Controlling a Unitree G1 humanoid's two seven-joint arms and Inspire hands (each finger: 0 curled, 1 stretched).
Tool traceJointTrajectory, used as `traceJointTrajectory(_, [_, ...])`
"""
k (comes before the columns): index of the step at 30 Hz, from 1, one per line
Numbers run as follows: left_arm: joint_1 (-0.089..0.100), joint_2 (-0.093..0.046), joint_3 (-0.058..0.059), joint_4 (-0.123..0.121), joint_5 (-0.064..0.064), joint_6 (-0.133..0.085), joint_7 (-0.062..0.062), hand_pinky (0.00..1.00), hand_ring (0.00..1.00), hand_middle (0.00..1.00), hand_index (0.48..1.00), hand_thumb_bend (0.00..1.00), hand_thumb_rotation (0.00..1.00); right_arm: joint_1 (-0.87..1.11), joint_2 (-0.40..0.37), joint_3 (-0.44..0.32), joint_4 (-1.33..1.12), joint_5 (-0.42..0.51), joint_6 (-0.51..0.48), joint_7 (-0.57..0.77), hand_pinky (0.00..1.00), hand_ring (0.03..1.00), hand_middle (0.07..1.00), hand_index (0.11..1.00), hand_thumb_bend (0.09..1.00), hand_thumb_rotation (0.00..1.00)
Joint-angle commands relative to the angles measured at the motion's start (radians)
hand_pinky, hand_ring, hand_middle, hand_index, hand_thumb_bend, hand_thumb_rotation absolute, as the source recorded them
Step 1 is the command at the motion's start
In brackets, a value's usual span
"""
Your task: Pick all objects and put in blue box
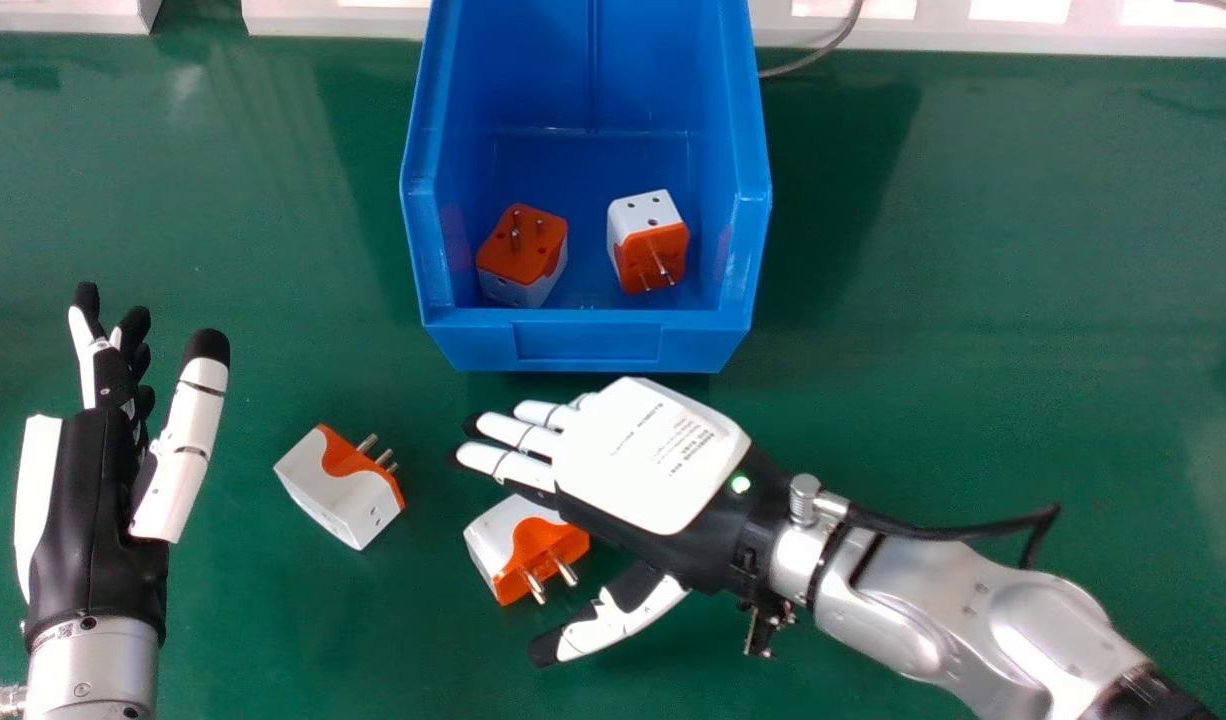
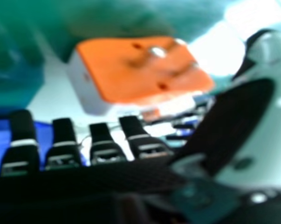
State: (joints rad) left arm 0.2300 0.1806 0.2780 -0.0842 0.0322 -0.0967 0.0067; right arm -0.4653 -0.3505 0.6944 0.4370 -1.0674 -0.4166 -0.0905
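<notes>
Evidently, the piece to deal with is the orange-and-white travel plug adapter [image 1: 523,545] beside the right hand [image 1: 643,455], out on the green table [image 1: 973,250], on the robot's side of the blue bin [image 1: 588,345] and roughly in line with its near left corner. Its prongs face the robot, towards the thumb. The fingers and thumb stand apart, fingers reaching past the adapter's far side and thumb on its near side, presumably so that closing them would pinch it across. Whether anything touches yet, I cannot tell; the prongs could make the thumb's hold slip.

Farther left, a second travel plug adapter [image 1: 343,485] lies on its side, well outside the bin's near left corner, prongs turned partly towards the far edge. It probably comes next, and may suit either hand. The left hand [image 1: 98,520], nearer the table's left edge, is spread and holds nothing.

The bin stands at the table's far edge, its low front wall towards the robot, which should make dropping things in easy. Two adapters [image 1: 521,250] lie inside near its front corners, so the job looks about half done.
</notes>
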Motion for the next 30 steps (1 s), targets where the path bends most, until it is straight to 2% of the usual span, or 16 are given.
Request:
traceJointTrajectory(1, [0.001, 0.007, -0.002, -0.026, 0.006, -0.007, 0.004, 0.99, 0.99, 0.99, 0.957, 0.44, 0.80, -0.048, 0.021, 0.011, 0.023, -0.001, -0.009, -0.029, 0.75, 0.883, 0.922, 0.881, 0.457, 0.68])
traceJointTrajectory(6, [0.007, 0.003, -0.004, -0.042, 0.014, 0.004, 0.009, 0.99, 0.99, 0.97, 0.953, 0.47, 0.80, -0.085, 0.046, 0.039, 0.085, -0.015, -0.004, -0.034, 0.76, 0.889, 0.920, 0.873, 0.445, 0.66])
traceJointTrajectory(8, [0.005, 0.001, -0.001, -0.037, -0.001, -0.005, 0.001, 1.00, 0.99, 0.98, 0.957, 0.46, 0.79, -0.098, 0.052, 0.052, 0.106, -0.024, -0.001, -0.042, 0.76, 0.886, 0.915, 0.868, 0.440, 0.65])
traceJointTrajectory(9, [0.003, 0.001, 0.000, -0.036, -0.003, -0.005, 0.000, 1.00, 0.99, 0.98, 0.958, 0.46, 0.79, -0.105, 0.054, 0.060, 0.117, -0.029, -0.001, -0.049, 0.75, 0.884, 0.913, 0.865, 0.437, 0.65])
traceJointTrajectory(12, [0.006, 0.001, 0.000, -0.045, 0.004, 0.009, 0.006, 0.99, 0.99, 0.98, 0.955, 0.46, 0.80, -0.121, 0.063, 0.073, 0.152, -0.036, -0.001, -0.058, 0.74, 0.876, 0.901, 0.849, 0.423, 0.63])
traceJointTrajectory(13, [0.006, 0.002, 0.001, -0.046, 0.006, 0.011, 0.006, 0.99, 0.99, 0.98, 0.953, 0.46, 0.80, -0.127, 0.067, 0.078, 0.167, -0.040, 0.001, -0.068, 0.73, 0.865, 0.884, 0.832, 0.422, 0.59])
traceJointTrajectory(15, [0.006, 0.004, 0.003, -0.046, 0.002, 0.011, 0.002, 0.99, 0.99, 0.98, 0.953, 0.46, 0.80, -0.139, 0.081, 0.084, 0.207, -0.036, 0.000, -0.089, 0.66, 0.768, 0.768, 0.731, 0.437, 0.45])
traceJointTrajectory(16, [0.004, 0.002, 0.005, -0.045, -0.008, 0.012, -0.002, 1.00, 0.99, 0.98, 0.955, 0.46, 0.80, -0.144, 0.089, 0.080, 0.226, -0.021, -0.004, -0.086, 0.58, 0.657, 0.667, 0.632, 0.460, 0.33])
traceJointTrajectory(17, [0.003, 0.002, 0.006, -0.043, -0.011, 0.012, -0.003, 1.00, 0.99, 0.99, 0.955, 0.47, 0.79, -0.147, 0.098, 0.076, 0.245, -0.007, -0.005, -0.086, 0.48, 0.538, 0.560, 0.545, 0.482, 0.22])
traceJointTrajectory(19, [0.001, 0.001, 0.008, -0.039, -0.018, 0.004, -0.005, 0.99, 0.99, 0.98, 0.953, 0.47, 0.79, -0.147, 0.117, 0.058, 0.282, 0.031, -0.016, -0.102, 0.34, 0.399, 0.443, 0.501, 0.491, 0.17])
traceJointTrajectory(20, [0.003, 0.006, 0.007, -0.043, -0.010, 0.011, -0.004, 0.99, 0.99, 0.98, 0.953, 0.47, 0.78, -0.149, 0.122, 0.054, 0.296, 0.044, -0.018, -0.105, 0.26, 0.319, 0.379, 0.487, 0.492, 0.16])
traceJointTrajectory(22, [0.004, 0.010, 0.006, -0.049, -0.005, 0.022, -0.003, 0.99, 0.99, 0.98, 0.954, 0.47, 0.80, -0.154, 0.126, 0.051, 0.312, 0.062, -0.022, -0.100, 0.17, 0.222, 0.296, 0.476, 0.491, 0.16])
traceJointTrajectory(26, [0.001, 0.006, 0.010, -0.053, -0.016, 0.029, -0.006, 1.00, 0.99, 0.99, 0.955, 0.46, 0.78, -0.161, 0.127, 0.044, 0.341, 0.097, -0.040, -0.105, 0.11, 0.158, 0.225, 0.470, 0.490, 0.16])
traceJointTrajectory(27, [0.001, 0.006, 0.010, -0.056, -0.014, 0.038, -0.003, 1.00, 1.00, 0.99, 0.954, 0.46, 0.78, -0.161, 0.127, 0.041, 0.341, 0.110, -0.038, -0.093, 0.11, 0.154, 0.219, 0.470, 0.490, 0.16])
traceJointTrajectory(29, [0.000, 0.007, 0.010, -0.057, -0.010, 0.040, -0.001, 1.00, 0.99, 0.98, 0.951, 0.46, 0.78, -0.162, 0.124, 0.041, 0.341, 0.125, -0.036, -0.080, 0.11, 0.159, 0.228, 0.470, 0.489, 0.16])
traceJointTrajectory(30, [0.002, 0.010, 0.009, -0.059, -0.003, 0.040, 0.001, 1.00, 0.99, 0.98, 0.951, 0.46, 0.78, -0.162, 0.122, 0.042, 0.342, 0.130, -0.036, -0.083, 0.12, 0.167, 0.236, 0.470, 0.489, 0.16])
